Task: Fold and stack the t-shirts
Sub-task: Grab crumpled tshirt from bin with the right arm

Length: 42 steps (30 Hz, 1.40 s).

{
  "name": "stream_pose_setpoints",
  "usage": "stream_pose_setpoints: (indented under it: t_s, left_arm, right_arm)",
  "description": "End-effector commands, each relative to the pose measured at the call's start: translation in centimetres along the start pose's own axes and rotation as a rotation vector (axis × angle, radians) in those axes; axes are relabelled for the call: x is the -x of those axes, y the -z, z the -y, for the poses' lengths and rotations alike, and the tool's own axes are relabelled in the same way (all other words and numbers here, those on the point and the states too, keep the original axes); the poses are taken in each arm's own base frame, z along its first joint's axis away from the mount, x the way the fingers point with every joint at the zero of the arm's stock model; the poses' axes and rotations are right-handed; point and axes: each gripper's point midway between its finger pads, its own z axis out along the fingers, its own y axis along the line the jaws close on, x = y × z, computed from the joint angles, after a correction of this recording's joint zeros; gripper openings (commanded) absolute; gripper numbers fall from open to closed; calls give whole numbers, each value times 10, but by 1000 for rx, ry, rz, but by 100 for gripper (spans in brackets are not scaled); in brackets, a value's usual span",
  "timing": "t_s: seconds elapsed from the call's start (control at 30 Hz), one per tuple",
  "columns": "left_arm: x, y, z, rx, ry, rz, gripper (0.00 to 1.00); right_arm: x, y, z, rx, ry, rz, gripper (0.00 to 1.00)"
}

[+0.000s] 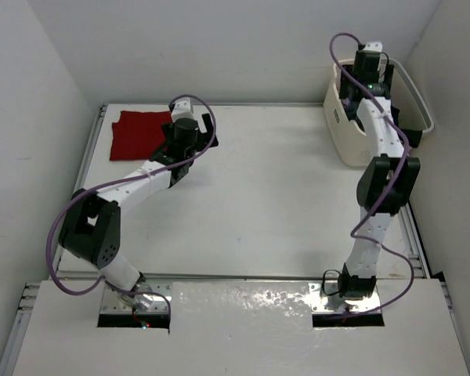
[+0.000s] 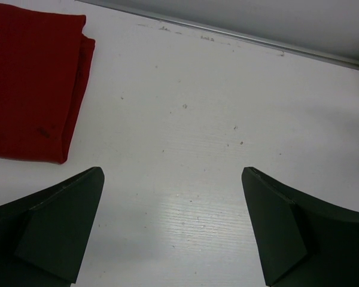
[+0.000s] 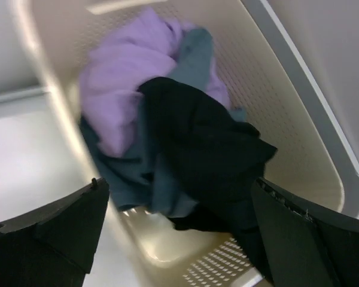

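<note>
The left gripper [image 2: 172, 173] is released, its jaws spread wide over bare desk [image 1: 274, 188] and holding nothing. Just to its left lies the red t-shirt [image 2: 30, 78], folded into a flat, neat rectangle with a doubled edge facing the gripper, at the far left corner of the desk. The left arm bends out to the left at its elbow, and its forearm reaches toward that corner, so the gripper hangs beside the shirt's right edge.

At the far right corner stands the cream perforated basket [image 3: 299, 101]. Three t-shirts lie crumpled together in it: the lavender t-shirt [image 3: 125, 78] at the back, the teal t-shirt [image 3: 131, 173] tangled under and around it, and the black t-shirt [image 3: 209, 149] draped on top at the front.

The right gripper [image 3: 178, 182] is also released, its jaws wide apart above the heap and gripping no cloth. The right arm rises from its base and stretches far forward, wrist over the basket.
</note>
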Motion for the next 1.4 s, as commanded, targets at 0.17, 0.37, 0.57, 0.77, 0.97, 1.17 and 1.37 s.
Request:
stream_pose_setpoints:
  t_s: [0.17, 0.37, 0.57, 0.77, 0.97, 1.17, 1.37]
  left_arm:
    - [20, -3, 11, -32, -4, 69, 100]
    - [20, -5, 15, -50, -5, 66, 100]
    - [19, -7, 18, -64, -1, 67, 100]
    - [16, -10, 25, -94, -7, 57, 100]
    - [13, -13, 29, -109, -15, 39, 100]
    - [15, -13, 31, -118, -17, 43, 100]
    - [24, -12, 24, -94, 3, 69, 100]
  right_arm:
    - [-31, -63, 45, -68, -24, -87, 99]
    - [-54, -94, 47, -100, -20, -104, 95]
    - [-37, -95, 51, -123, -61, -21, 16]
    - [32, -54, 71, -142, -107, 133, 0]
    - [108, 14, 104, -197, -117, 319, 0]
    - [161, 61, 113, -137, -126, 476, 0]
    - [240, 146, 41, 441, -241, 771, 0]
